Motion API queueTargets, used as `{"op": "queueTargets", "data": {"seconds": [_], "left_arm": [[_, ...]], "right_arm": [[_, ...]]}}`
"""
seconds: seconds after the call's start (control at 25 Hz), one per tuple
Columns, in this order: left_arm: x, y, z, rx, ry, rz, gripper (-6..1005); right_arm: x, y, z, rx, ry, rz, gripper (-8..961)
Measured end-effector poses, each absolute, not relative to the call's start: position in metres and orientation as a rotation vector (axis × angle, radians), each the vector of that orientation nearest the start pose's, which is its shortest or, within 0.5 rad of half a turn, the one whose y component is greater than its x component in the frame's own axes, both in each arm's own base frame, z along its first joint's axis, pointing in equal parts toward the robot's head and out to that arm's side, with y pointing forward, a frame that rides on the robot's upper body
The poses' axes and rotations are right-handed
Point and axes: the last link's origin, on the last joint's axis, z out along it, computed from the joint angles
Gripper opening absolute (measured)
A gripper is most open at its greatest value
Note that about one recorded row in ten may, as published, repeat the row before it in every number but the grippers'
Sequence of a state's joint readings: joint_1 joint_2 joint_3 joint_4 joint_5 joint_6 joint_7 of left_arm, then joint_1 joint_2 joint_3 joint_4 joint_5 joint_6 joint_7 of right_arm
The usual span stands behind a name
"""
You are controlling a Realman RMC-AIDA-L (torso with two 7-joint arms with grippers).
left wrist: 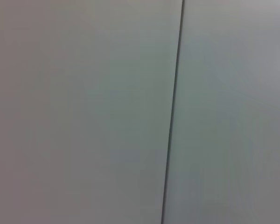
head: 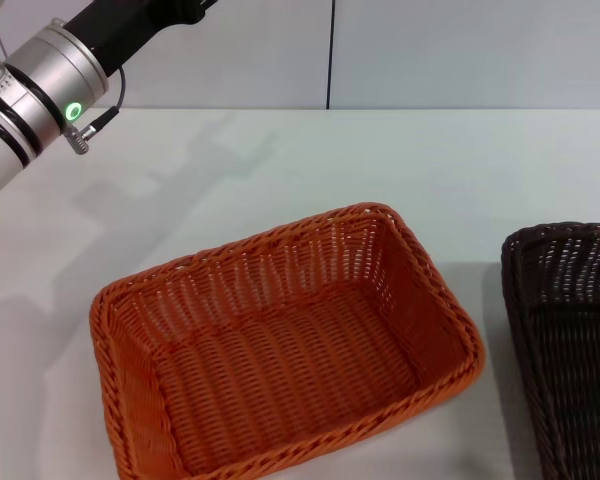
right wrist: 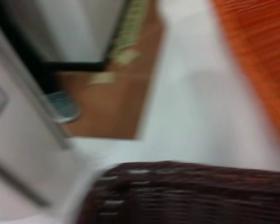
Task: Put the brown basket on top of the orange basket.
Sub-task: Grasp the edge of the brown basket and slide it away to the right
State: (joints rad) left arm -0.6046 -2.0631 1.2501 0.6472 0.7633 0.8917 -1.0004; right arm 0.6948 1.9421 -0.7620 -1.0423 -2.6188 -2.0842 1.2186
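The orange basket (head: pixel 280 345) sits empty on the white table, front and centre in the head view; one of its sides (right wrist: pixel 256 51) shows in the right wrist view. The brown basket (head: pixel 570 340) stands to its right, partly cut off by the frame edge, with a strip of table between the two. Its braided rim and side (right wrist: pixel 186 191) fill the near part of the right wrist view. My left arm (head: pixel 40 90) is raised at the far left, above the table; its gripper is out of view. Neither gripper's fingers show in any view.
The white table (head: pixel 310 170) runs back to a pale wall with a dark vertical seam (head: pixel 331 55), which also fills the left wrist view. Past the table's edge in the right wrist view lies brown floor (right wrist: pixel 112 102).
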Motion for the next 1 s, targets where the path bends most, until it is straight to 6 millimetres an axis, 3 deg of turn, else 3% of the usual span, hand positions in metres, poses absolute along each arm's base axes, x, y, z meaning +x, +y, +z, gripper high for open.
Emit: {"op": "queueTargets", "data": {"seconds": [0.04, 0.2, 0.48, 0.8, 1.0], "left_arm": [[-0.179, 0.437, 0.033, -1.975, -0.455, -1.076, 813], [-0.178, 0.439, 0.033, -1.972, -0.458, -1.068, 813], [-0.182, 0.438, 0.032, -1.969, -0.468, -1.062, 813], [-0.186, 0.436, 0.031, -1.967, -0.481, -1.057, 813], [-0.187, 0.436, 0.030, -1.965, -0.488, -1.050, 813]], "right_arm": [[0.244, 0.321, 0.092, -3.281, -0.115, -0.321, 533], [0.232, 0.355, 0.122, -3.074, -0.126, -0.284, 529], [0.223, 0.390, 0.133, -2.872, -0.149, -0.357, 522], [0.227, 0.409, 0.123, -2.776, -0.117, -0.401, 515], [0.238, 0.409, 0.112, -2.805, -0.093, -0.422, 510]]}}
